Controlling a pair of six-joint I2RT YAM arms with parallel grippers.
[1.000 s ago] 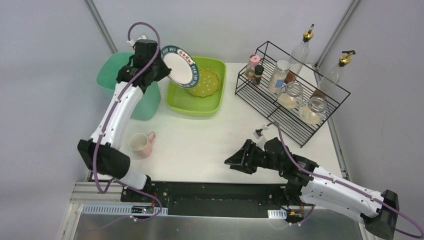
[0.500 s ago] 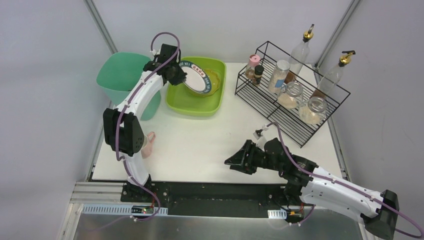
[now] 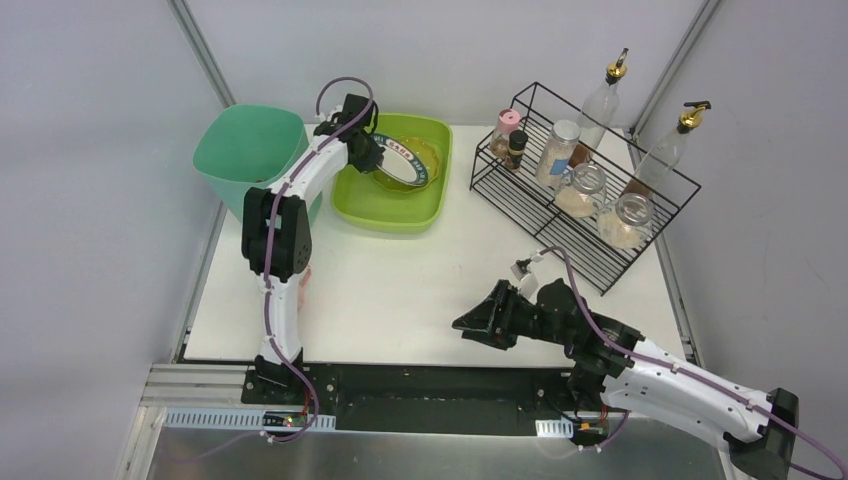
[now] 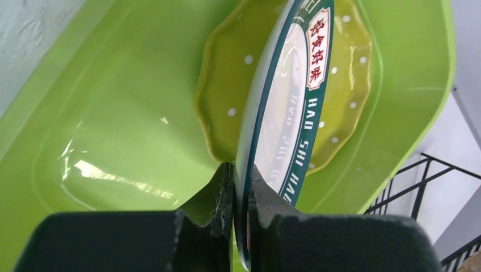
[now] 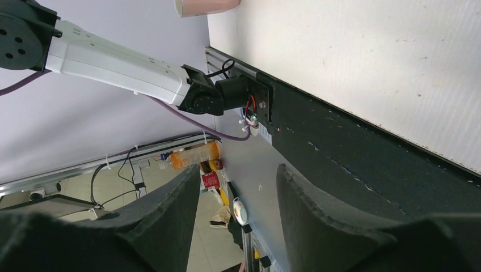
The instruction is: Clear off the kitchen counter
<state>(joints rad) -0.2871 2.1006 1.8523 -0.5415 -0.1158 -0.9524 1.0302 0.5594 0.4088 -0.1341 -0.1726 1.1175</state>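
The white kitchen counter (image 3: 400, 290) carries a lime-green tub (image 3: 385, 205) at the back. My left gripper (image 3: 370, 155) reaches into the tub and is shut on the rim of a white plate with a teal lettered border (image 3: 408, 163). In the left wrist view the fingers (image 4: 227, 181) pinch that plate (image 4: 295, 113) on edge, tilted over a yellow-green dotted plate (image 4: 227, 85) lying in the tub (image 4: 113, 85). My right gripper (image 3: 470, 325) hovers low near the counter's front edge, open and holding nothing (image 5: 232, 215). A pink mug (image 5: 207, 5) stands at the front left, mostly hidden behind the left arm.
A teal bin (image 3: 245, 150) stands left of the tub. A black wire rack (image 3: 590, 240) at the back right holds jars, spice shakers and two tall bottles. The black rail (image 5: 351, 158) runs along the counter's front edge.
My left arm has swung the plate from beside the teal bin to the right and down into the green tub. The right arm has barely moved.
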